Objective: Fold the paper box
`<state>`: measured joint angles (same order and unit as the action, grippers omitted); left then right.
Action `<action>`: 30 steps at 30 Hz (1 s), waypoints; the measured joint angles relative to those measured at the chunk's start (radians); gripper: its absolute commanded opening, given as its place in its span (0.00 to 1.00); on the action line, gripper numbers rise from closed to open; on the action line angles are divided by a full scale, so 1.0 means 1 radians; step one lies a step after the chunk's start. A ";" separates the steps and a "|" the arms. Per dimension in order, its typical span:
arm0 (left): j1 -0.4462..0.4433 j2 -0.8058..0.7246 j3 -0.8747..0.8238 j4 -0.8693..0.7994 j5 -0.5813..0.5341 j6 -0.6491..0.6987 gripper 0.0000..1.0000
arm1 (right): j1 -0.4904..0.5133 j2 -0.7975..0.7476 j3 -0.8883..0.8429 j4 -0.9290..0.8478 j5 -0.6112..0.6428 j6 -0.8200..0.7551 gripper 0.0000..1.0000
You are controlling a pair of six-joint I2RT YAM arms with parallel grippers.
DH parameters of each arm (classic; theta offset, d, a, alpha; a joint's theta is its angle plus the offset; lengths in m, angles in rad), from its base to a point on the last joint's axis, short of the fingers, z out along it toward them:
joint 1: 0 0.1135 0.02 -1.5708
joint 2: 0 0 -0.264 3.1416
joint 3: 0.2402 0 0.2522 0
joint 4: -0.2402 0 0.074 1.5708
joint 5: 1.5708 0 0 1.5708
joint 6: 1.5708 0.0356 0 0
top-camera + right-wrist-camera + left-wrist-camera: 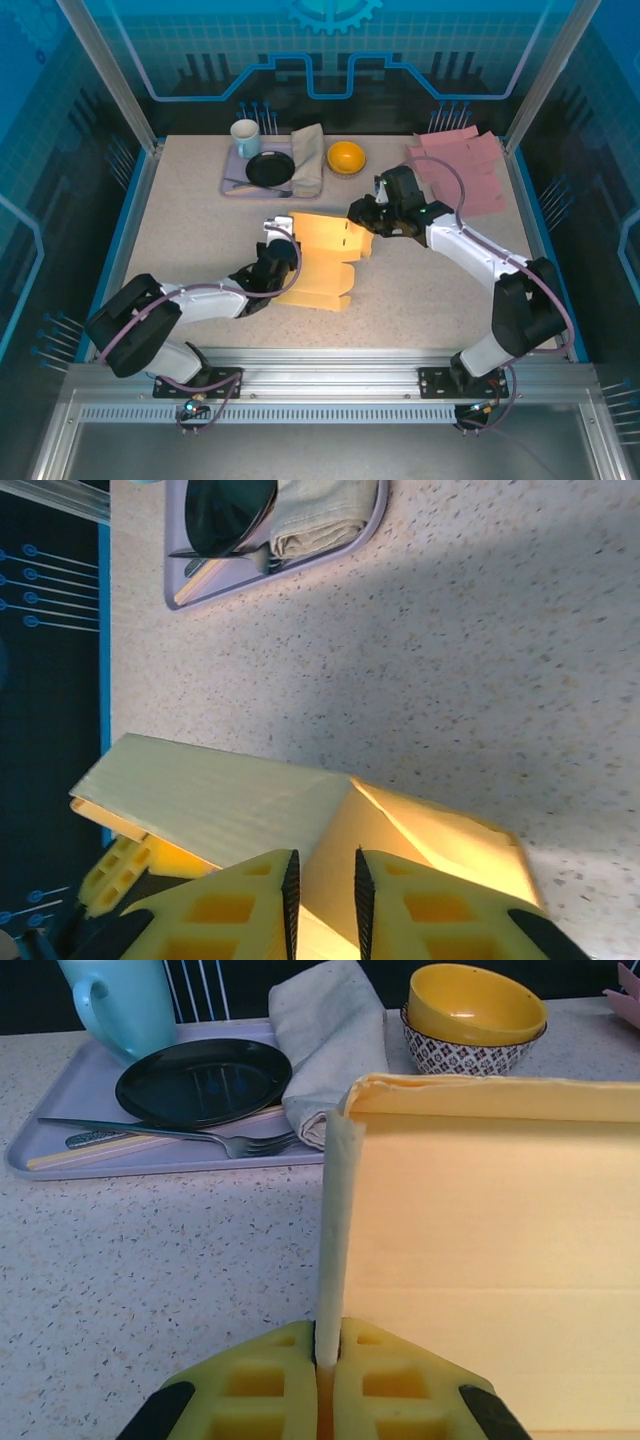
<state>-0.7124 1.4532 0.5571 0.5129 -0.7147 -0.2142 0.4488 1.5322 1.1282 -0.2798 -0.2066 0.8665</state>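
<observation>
At table centre | my left gripper (328, 1348) pinches the upright left flap of the paper box (325, 265) | box lies between both arms | my right gripper (325, 885) straddles its right corner, jaws narrowly apart, grip I cannot tell

yellow paper box (325, 265), partly folded, on table (200, 240)

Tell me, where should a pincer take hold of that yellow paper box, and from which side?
By its upright left wall, coming edge-on from the robot's side, well above the table. The paper box is thin card lying mostly flat, so only a standing flap gives two faces to pinch. The left pincer is shut on that wall just so.
</observation>
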 measured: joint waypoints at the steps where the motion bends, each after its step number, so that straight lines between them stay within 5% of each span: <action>1: 0.003 0.000 0.011 -0.015 -0.004 -0.020 0.00 | 0.000 -0.016 0.001 -0.021 0.019 -0.021 0.25; 8: 0.023 0.001 0.020 -0.083 -0.018 -0.111 0.00 | 0.010 -0.100 0.002 -0.103 0.095 -0.141 0.23; 21: 0.023 0.001 0.043 -0.164 -0.030 -0.178 0.00 | 0.094 0.035 0.035 -0.125 0.134 -0.272 0.24; 30: 0.023 -0.006 0.043 -0.169 -0.030 -0.180 0.00 | 0.067 0.068 0.019 -0.130 0.185 -0.299 0.26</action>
<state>-0.6891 1.4467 0.5999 0.3439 -0.7448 -0.3946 0.5156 1.5997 1.1469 -0.4099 -0.0216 0.5671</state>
